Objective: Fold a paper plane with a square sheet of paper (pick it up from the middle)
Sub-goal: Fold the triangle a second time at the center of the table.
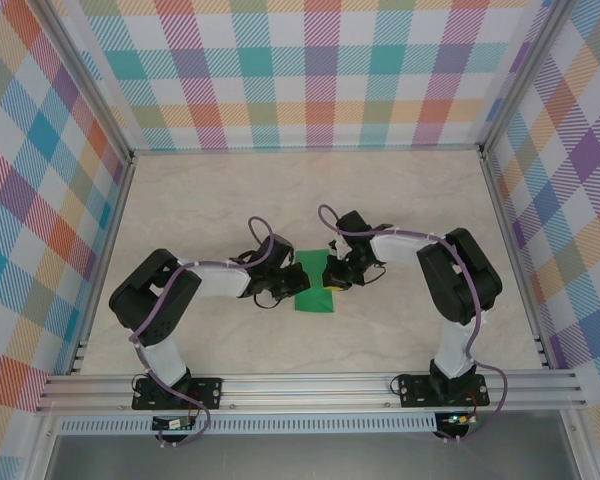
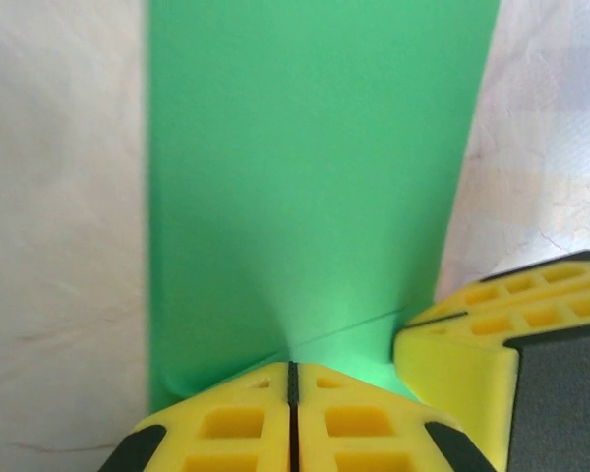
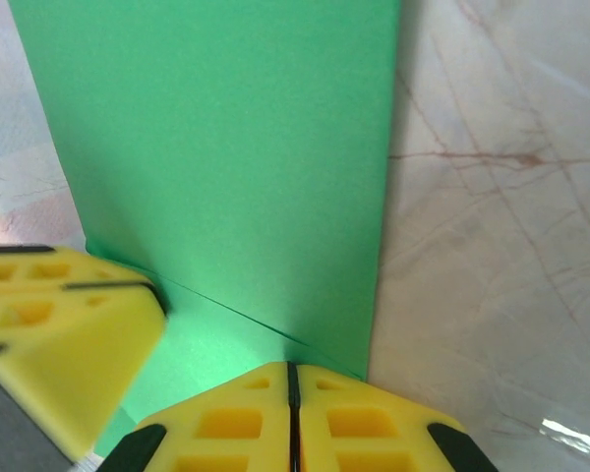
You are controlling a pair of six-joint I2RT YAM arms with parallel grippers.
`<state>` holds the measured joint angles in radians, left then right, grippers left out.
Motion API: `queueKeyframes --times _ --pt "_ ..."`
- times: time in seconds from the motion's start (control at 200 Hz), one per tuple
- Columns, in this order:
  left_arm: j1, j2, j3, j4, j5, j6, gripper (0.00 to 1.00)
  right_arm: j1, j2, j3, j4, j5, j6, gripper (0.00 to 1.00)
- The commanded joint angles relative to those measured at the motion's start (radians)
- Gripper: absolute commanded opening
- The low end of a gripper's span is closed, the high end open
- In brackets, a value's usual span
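Green square sheet of paper (image 1: 313, 288) lies on the worktop (image 1: 280, 190) midway between both arms, its long axis running away from their bases. The left gripper (image 2: 292, 379) and right gripper (image 3: 292, 374) have their jaws closed tight, apparently pressing on its middle from above, side by side.

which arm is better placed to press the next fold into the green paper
Probably left: the left claw, shut, sits mid-width on the paper; the right claw sits near its edge.
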<state>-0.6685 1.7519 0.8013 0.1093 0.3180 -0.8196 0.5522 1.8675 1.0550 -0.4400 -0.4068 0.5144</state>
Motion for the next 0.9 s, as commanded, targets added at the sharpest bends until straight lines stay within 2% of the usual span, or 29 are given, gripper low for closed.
queueKeyframes --times 0.0,0.205,0.35,0.435,0.575,0.895 --pt "0.062 -0.014 -0.023 -0.146 -0.119 0.074 0.08 0.002 0.064 -0.043 -0.103 0.168 -0.021 0.08" --pt "0.15 -0.068 -0.063 -0.115 -0.075 0.113 0.08 0.002 0.062 -0.044 -0.099 0.162 -0.019 0.08" --pt "0.156 -0.137 -0.033 -0.107 0.002 0.129 0.08 0.002 0.056 -0.042 -0.103 0.159 -0.019 0.08" --pt "0.138 -0.181 -0.03 -0.09 0.037 0.118 0.08 0.002 0.056 -0.039 -0.102 0.148 -0.018 0.08" --pt "0.084 -0.215 -0.032 -0.091 0.032 0.107 0.08 0.002 0.061 -0.033 -0.104 0.14 -0.017 0.08" --pt "-0.013 -0.08 -0.019 0.025 0.052 0.032 0.06 0.001 0.071 -0.03 -0.115 0.126 -0.013 0.08"
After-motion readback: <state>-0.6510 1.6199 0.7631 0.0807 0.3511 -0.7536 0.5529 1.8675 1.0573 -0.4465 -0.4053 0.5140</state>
